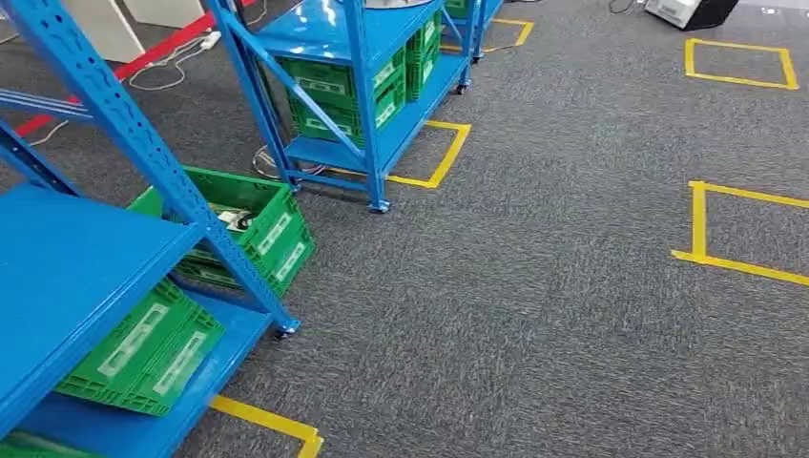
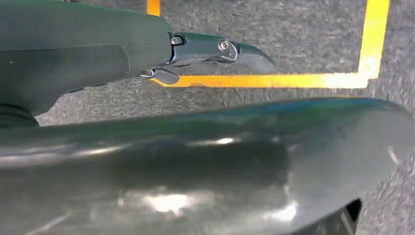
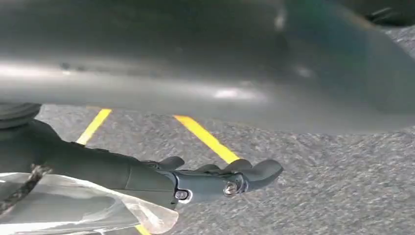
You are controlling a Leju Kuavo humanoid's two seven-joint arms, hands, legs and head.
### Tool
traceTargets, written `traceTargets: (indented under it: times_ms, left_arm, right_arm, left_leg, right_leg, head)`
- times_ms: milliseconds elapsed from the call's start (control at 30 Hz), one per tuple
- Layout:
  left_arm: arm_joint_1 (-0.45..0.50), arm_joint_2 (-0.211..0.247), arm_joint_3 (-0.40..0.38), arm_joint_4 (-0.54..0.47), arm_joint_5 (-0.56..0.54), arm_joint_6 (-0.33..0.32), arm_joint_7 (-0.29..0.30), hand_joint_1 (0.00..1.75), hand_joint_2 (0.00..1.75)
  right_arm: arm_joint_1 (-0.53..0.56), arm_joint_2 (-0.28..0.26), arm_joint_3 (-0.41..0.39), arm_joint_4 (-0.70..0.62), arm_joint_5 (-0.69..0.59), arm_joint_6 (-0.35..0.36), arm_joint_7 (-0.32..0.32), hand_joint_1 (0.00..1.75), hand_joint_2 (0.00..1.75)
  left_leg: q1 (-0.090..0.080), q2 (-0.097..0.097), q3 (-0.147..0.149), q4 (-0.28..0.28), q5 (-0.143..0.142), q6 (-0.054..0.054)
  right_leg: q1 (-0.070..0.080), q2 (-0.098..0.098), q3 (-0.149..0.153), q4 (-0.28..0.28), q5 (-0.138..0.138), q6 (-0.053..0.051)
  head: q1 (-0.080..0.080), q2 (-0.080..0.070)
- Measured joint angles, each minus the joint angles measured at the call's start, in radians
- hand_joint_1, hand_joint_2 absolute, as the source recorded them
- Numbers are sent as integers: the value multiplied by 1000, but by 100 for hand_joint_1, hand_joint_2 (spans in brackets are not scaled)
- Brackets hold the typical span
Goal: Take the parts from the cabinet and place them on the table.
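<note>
Right wrist view: right robot hand (image 3: 215, 181) is empty, low over carpet, clear plastic by the wrist. Left robot hand (image 2: 215, 51) hangs, fingers straight, nothing seen in it. Risks: thin bag slips during walk; blue rack (image 1: 114, 219) close, body may clip it.

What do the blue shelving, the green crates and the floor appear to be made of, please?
Blue shelving: likely painted steel, glossy, with punched uprights. Green crates: moulded plastic, judging by the ribbed lattice walls. Floor: grey speckled carpet, matt and fibrous, marked with yellow tape.
</note>
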State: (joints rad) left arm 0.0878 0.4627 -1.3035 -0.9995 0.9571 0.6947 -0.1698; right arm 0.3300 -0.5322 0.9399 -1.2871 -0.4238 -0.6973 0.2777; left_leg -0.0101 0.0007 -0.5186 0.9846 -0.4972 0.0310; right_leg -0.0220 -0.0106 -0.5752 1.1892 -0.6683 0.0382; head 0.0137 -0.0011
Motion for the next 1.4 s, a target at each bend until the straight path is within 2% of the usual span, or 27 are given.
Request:
traceTargets:
  times_ms: [167, 233, 267, 300, 333, 433, 467, 533, 567, 633, 667, 700, 767, 800, 833, 867, 967, 1033, 1067, 1133, 1167, 1200, 1267, 1300, 1333, 1367, 1400]
  left_arm:
    - [-1, 0, 0, 0, 0, 0, 0, 0, 0]
    - [-3, 0, -2, 0, 0, 0, 0, 0, 0]
    - [-3, -3, -8, 0, 6, -3, -1, 0, 0]
    - [-5, -4, -12, 0, 17, -4, -2, 0, 0]
    - [-14, -4, -13, 0, 23, -3, -4, 0, 0]
    - [-11, -8, -14, 0, 31, 2, -4, 0, 0]
    - [-11, -7, -17, 0, 31, 2, -4, 0, 0]
    - [-11, -5, -25, 0, 32, -1, -5, 0, 0]
    - [-16, -4, -28, 0, 34, -5, -6, 0, 0]
    - [-23, -5, -34, 0, 38, -10, -10, 0, 0]
    - [-23, -5, -35, 0, 42, -10, -12, 0, 0]
    - [-22, -7, -36, 0, 50, -7, -13, 0, 0]
    - [-19, -9, -37, 0, 59, 0, -14, 0, 0]
    - [-19, -8, -39, 0, 59, 1, -16, 0, 0]
    - [-22, -6, -39, 0, 60, 2, -16, 0, 0]
    - [-25, -8, -40, 0, 61, 2, -16, 0, 0]
    - [-20, -7, -42, 0, 68, 6, -19, 0, 0]
    - [-18, -10, -44, 0, 69, 6, -21, 0, 0]
    - [-23, -10, -45, 0, 69, 6, -21, 0, 0]
    - [-28, -16, -46, 0, 69, 6, -21, 0, 0]
    - [-28, -17, -47, 0, 71, 6, -21, 0, 0]
    - [-27, -18, -50, 0, 72, 6, -21, 0, 0]
    - [-27, -18, -53, 0, 79, 6, -21, 0, 0]
    - [-29, -18, -55, 0, 79, 5, -22, 0, 0]
    - [-30, -16, -57, 0, 80, 2, -23, 0, 0]
    - [-37, -13, -60, 0, 80, -5, -26, 0, 0]
    - [-39, -12, -61, 0, 83, -11, -30, 0, 0]
  right_arm:
    - [0, 0, 0, 0, 0, 0, 0, 0, 0]
    - [1, 0, 2, 2, -2, 0, 2, 0, 0]
    - [2, 0, 10, 4, 0, 0, 2, 0, 0]
    - [-2, 0, 12, 7, 3, 0, 2, 0, 0]
    - [0, 0, 16, 7, 5, 0, 2, 0, 0]
    - [1, -2, 17, 8, 7, -2, 3, 0, 0]
    - [0, -2, 17, 8, 8, -2, 3, 0, 0]
    - [-4, -3, 18, 8, 9, -1, 4, 0, 0]
    - [-5, -3, 20, 8, 11, -1, 4, 0, 0]
    - [-4, -3, 29, 10, 9, -1, 5, 0, 0]
    - [-6, -3, 32, 11, 8, -1, 5, 0, 0]
    - [-8, -3, 33, 12, 8, -1, 4, 0, 0]
    - [-9, -3, 34, 12, 8, -1, 2, 0, 0]
    - [-8, -3, 35, 12, 8, -1, 2, 0, 0]
    - [-9, -1, 37, 12, 8, -1, 2, 0, 0]
    - [-10, -2, 37, 13, 8, -2, 1, 0, 0]
    - [-14, -2, 38, 13, 8, -1, 0, 0, 0]
    - [-13, -2, 39, 13, 9, -2, -1, 0, 0]
    - [-13, -2, 39, 13, 8, -1, -1, 0, 0]
    - [-11, -2, 41, 16, 5, -2, 1, 0, 0]
    - [-11, -2, 42, 16, 5, -1, 0, 0, 0]
    - [-11, -2, 44, 16, 4, -1, 0, 0, 0]
    - [-13, -4, 45, 18, 0, -1, -3, 0, 0]
    - [-13, -4, 46, 19, -1, -2, -5, 0, 0]
    - [-15, -3, 50, 20, -5, -1, -6, 0, 0]
    - [-17, -3, 53, 21, -6, -2, -9, 0, 0]
    - [-17, -5, 56, 23, -10, -2, -10, 0, 0]
  left_leg:
    - [0, -1, 0, 0, 0, 0]
    - [-2, -11, 0, 0, -1, 1]
    - [-3, -39, 5, 1, -4, 2]
    - [-3, -80, 9, 10, -16, -13]
    - [-3, -91, 1, 25, -19, -16]
    - [9, -134, -10, 14, -10, -38]
    - [7, -146, -11, 18, -12, -41]
    - [4, -59, -39, 86, -59, -51]
    - [6, -33, -77, 163, -99, -56]
    - [10, -13, -151, 310, -152, -59]
    - [10, -11, -158, 322, -142, -58]
    - [9, -10, -145, 294, -113, -55]
    - [0, 6, -72, 142, -20, -36]
    - [-14, 57, -33, 60, 14, -16]
    - [-26, 112, -24, 48, -6, -1]
    - [-31, 102, -20, 32, -8, 3]
    - [-28, 61, -22, 15, 0, 11]
    - [-15, 37, -3, -9, 14, 13]
    - [-12, 23, -5, -8, 14, 14]
    - [-11, -6, -4, -8, 12, 16]
    - [-10, -21, -3, -7, 11, 16]
    - [-9, -36, 0, -6, 9, 13]
    - [-4, -65, 9, 1, 1, 2]
    - [0, -79, 9, 11, -7, -6]
    - [-4, -90, 0, 20, -14, -14]
    - [-3, -104, -9, 36, -17, -18]
    - [1, -113, -14, 34, -13, -23]
  right_leg:
    - [0, 2, -9, 15, -5, 0]
    - [1, 7, -48, 86, -25, 0]
    - [3, 10, -74, 94, 21, -1]
    - [-6, 111, 31, -151, 137, -1]
    - [-10, 115, 36, -180, 131, -3]
    - [2, 76, 47, -169, 126, -22]
    - [-6, 63, 50, -177, 129, -27]
    - [-4, 35, 56, -182, 129, -35]
    - [-1, 19, 57, -182, 128, -38]
    - [5, -15, 59, -182, 122, -41]
    - [7, -29, 62, -182, 119, -43]
    - [10, -41, 66, -182, 115, -43]
    - [14, -64, 83, -183, 105, -41]
    - [14, -76, 80, -185, 100, -41]
    - [20, -90, 86, -183, 93, -35]
    - [18, -101, 90, -183, 93, -33]
    - [21, -145, 110, -195, 91, -22]
    - [14, -29, 83, -142, 57, -15]
    - [12, -2, 41, -65, 25, -12]
    - [10, 9, -48, 90, -27, -4]
    - [9, 9, -75, 122, -23, -1]
    - [7, 9, -78, 104, 9, 2]
    - [-1, 19, -23, -41, 114, 11]
    - [-10, 54, 13, -131, 157, 18]
    - [-11, 103, 23, -142, 132, 22]
    - [-12, 101, 36, -160, 123, 5]
    - [-9, 90, 37, -158, 123, 0]
  head:
    - [0, 0]
    - [-2, 0]
    - [-1, 0]
    - [-2, 0]
    - [-3, 0]
    - [-1, 0]
    - [0, 0]
    - [-16, 0]
    - [-17, 0]
    - [-17, 0]
    - [-17, 0]
    - [-18, 0]
    - [-17, 0]
    - [-17, 0]
    - [-13, 0]
    - [-20, 0]
    - [-19, 0]
    - [-15, 0]
    - [-12, 0]
    - [-13, 0]
    - [-13, 0]
    - [-13, 0]
    - [-13, 0]
    - [-12, 0]
    - [-11, 0]
    - [-9, 0]
    - [-9, 0]
